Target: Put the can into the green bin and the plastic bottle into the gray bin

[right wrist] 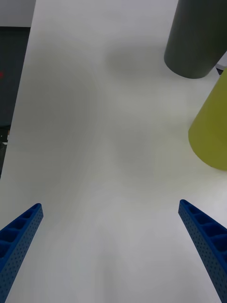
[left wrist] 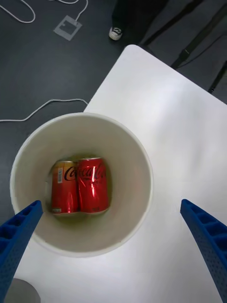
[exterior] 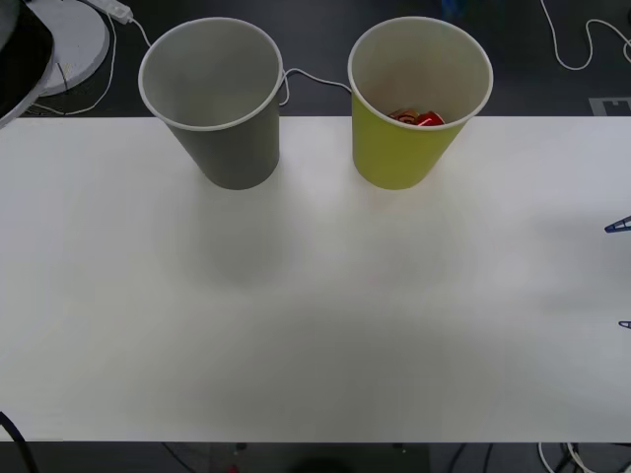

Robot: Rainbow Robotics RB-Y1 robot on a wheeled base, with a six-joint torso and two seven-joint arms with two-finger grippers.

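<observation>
matte white table (exterior: pixel 315 325); glossy red can (left wrist: pixel 92 183) lying in tapered green bin (exterior: pixel 399 158); both end effectors spread, empty.

Two bins upright near the worktop's (exterior: pixel 315 325) far edge, gray bin (exterior: pixel 219 99) left, green bin (exterior: pixel 414 99) right, narrow gap between, both mouths open from above, wide bare worktop in front.

Black "Coca-Cola" script runs along the red can (left wrist: pixel 92 184) lying inside the green bin (left wrist: pixel 137 156).
</observation>
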